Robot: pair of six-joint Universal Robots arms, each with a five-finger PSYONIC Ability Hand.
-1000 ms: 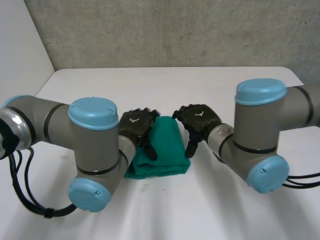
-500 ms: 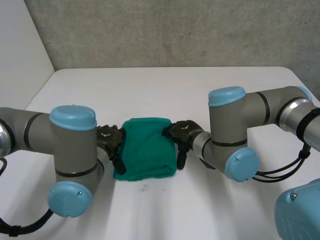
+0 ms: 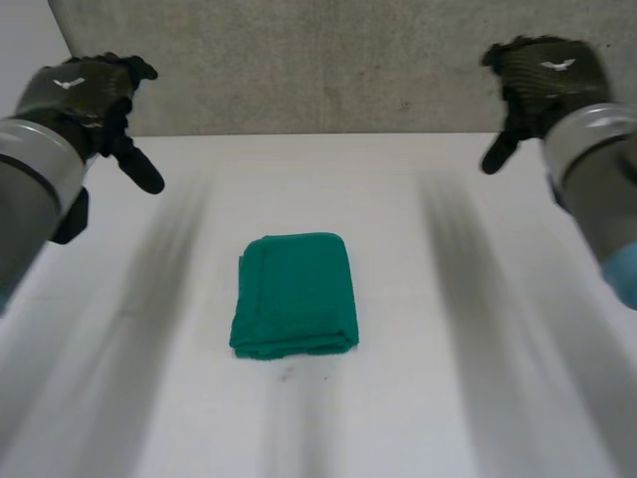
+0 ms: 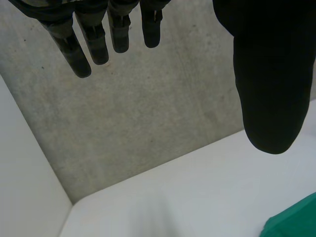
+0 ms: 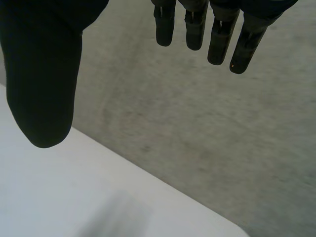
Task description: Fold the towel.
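A green towel (image 3: 295, 295) lies folded into a small thick rectangle in the middle of the white table (image 3: 448, 329). My left hand (image 3: 80, 95) is raised high at the far left, well away from the towel, fingers straight and nothing in them. My right hand (image 3: 542, 75) is raised high at the far right, likewise open and holding nothing. In the left wrist view the fingers (image 4: 98, 34) and thumb (image 4: 269, 84) stand spread, and a corner of the towel (image 4: 296, 222) peeks in below the thumb. The right wrist view has its fingers (image 5: 207, 29) and thumb (image 5: 42, 74) spread too.
A grey concrete wall (image 3: 318, 60) rises behind the table's far edge. A white side wall (image 4: 24, 187) meets it at the left.
Both hands let go of the towel's sides and lifted up and outward, away from it. The towel stays folded on the table.
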